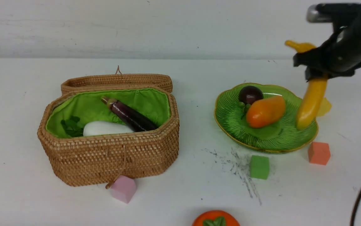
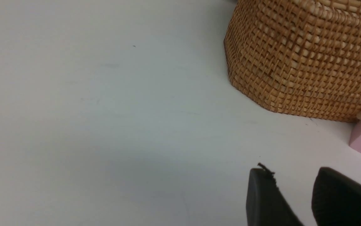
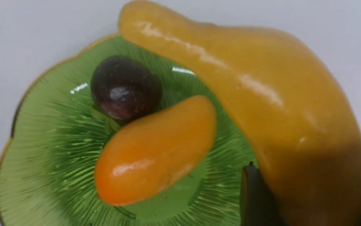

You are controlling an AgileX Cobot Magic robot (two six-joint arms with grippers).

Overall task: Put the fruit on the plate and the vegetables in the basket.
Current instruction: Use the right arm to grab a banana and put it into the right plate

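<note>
My right gripper [image 1: 317, 75] is shut on the yellow banana [image 1: 310, 100], which hangs tilted over the right rim of the green plate [image 1: 230, 125]. On the plate lie the mango [image 1: 265, 111] and the mangosteen [image 1: 250, 94]. The right wrist view shows the banana [image 3: 262, 94] between the gripper [image 3: 312, 194] jaws, above the mango [image 3: 155, 150], the mangosteen [image 3: 125, 88] and the plate [image 3: 42, 141]. The open basket [image 1: 111, 157] holds the eggplant [image 1: 130, 116] and the white radish [image 1: 105, 128]. A persimmon [image 1: 215, 219] sits at the near table edge. My left gripper [image 2: 292, 175] is open and empty, near the basket [image 2: 303, 56].
Foam cubes lie about: a pink cube [image 1: 123, 188] at the basket's front, a green cube [image 1: 259, 167] and an orange cube [image 1: 319, 153] in front of the plate, and a yellow cube [image 1: 325, 106] behind the banana. The basket lid [image 1: 117, 81] lies folded back.
</note>
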